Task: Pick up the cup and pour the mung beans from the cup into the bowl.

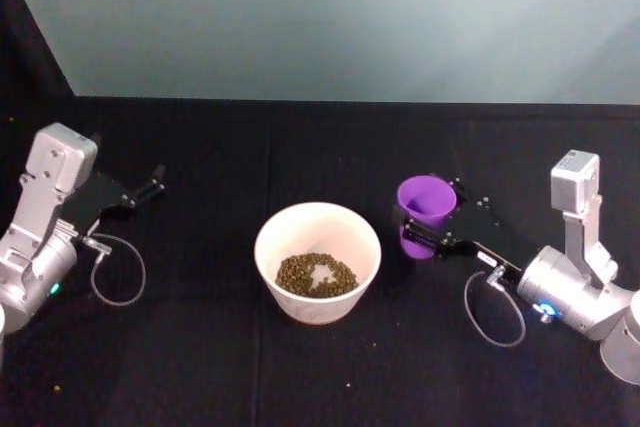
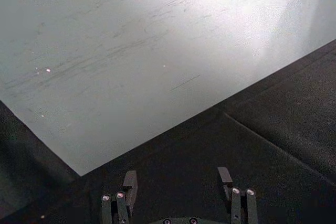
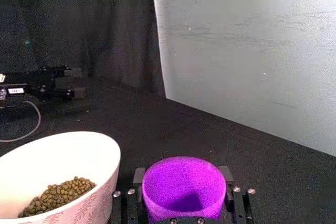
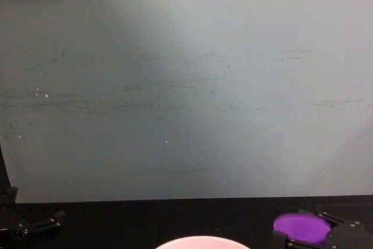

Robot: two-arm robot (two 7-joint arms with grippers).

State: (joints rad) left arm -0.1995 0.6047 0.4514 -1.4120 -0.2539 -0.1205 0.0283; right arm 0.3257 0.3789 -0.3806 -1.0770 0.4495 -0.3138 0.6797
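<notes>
While the right claw (image 1: pixel 432 222) opens with the cup (image 1: pixel 425 213) between its two fingers, we see the purple cup upright just right of the bowl (image 1: pixel 318 260), close to its rim. In the right wrist view the cup (image 3: pixel 184 187) looks empty inside, and mung beans (image 1: pixel 316 275) already lie in the bowl, so we judge the pour done or nearly so. Risks from here: the claw swings the cup sideways and knocks the bowl's rim, shifting it or scattering beans on the black desk (image 1: pixel 200 367); or it lets go while the cup is off the desk or tilted, so it tips. The left claw (image 2: pixel 178 190) sits parked far left, fingers spread, holding nothing.
</notes>
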